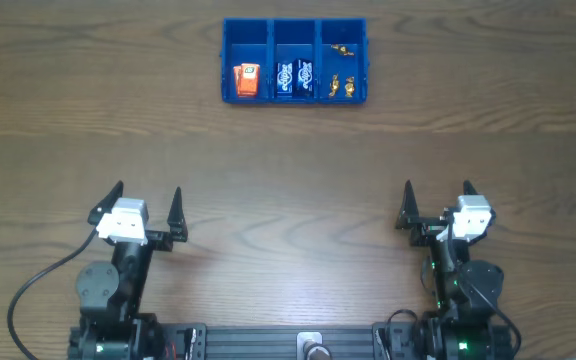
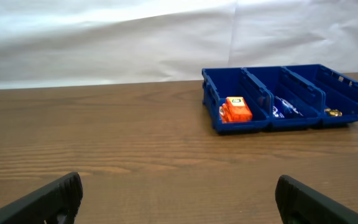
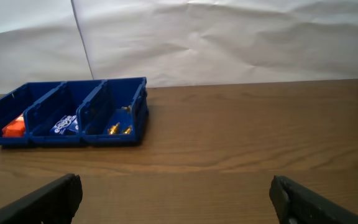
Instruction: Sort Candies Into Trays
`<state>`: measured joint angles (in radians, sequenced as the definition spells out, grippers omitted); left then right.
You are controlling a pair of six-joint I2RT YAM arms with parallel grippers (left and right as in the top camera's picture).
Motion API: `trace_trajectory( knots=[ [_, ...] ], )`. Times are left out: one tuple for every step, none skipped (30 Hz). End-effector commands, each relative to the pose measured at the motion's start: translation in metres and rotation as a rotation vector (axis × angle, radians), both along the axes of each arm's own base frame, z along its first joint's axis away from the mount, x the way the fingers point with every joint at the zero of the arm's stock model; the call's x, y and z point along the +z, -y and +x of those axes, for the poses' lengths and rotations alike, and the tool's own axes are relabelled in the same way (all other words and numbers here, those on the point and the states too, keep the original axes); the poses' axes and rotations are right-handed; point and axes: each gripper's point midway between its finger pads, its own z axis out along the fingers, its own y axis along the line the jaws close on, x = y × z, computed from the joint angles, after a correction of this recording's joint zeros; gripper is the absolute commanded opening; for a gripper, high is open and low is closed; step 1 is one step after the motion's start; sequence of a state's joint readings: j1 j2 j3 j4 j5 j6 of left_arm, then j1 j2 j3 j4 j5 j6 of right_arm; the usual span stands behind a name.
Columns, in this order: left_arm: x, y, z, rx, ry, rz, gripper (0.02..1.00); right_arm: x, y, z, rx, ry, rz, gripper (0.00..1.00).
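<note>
A blue tray (image 1: 295, 28) with three compartments stands at the far middle of the table. Its left compartment holds orange candies (image 1: 246, 81), the middle one blue-wrapped candies (image 1: 295, 76), the right one small gold candies (image 1: 342, 85). The tray (image 2: 263, 115) and its orange candies (image 2: 237, 109) appear in the left wrist view, and the tray (image 3: 138, 118) with gold candies (image 3: 119, 129) in the right wrist view. My left gripper (image 1: 148, 205) is open near the front left, holding nothing. Open and unladen too, my right gripper (image 1: 437, 200) sits near the front right.
The wooden table (image 1: 288, 170) stretches bare between the grippers and the tray. A white backdrop (image 2: 104, 37) rises behind the table's far edge.
</note>
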<state>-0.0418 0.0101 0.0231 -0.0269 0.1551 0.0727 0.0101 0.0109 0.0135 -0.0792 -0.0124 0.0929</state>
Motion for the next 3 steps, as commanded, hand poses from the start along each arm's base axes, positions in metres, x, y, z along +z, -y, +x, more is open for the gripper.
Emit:
trace_trajectory(
  knots=[
    [-0.0160, 0.0023, -0.0011, -0.015, -0.047, 0.002, 0.998, -0.0014, -0.0007, -0.0002, 0.008, 0.001, -0.015, 0.996],
    [-0.0160, 0.0023, -0.0011, -0.015, -0.047, 0.001, 0.998, -0.0014, -0.0007, -0.0002, 0.008, 0.001, -0.015, 0.998],
    [-0.0160, 0.0023, -0.0011, -0.015, -0.047, 0.002, 0.998, -0.0014, -0.0007, -0.0002, 0.008, 0.001, -0.015, 0.998]
  ],
)
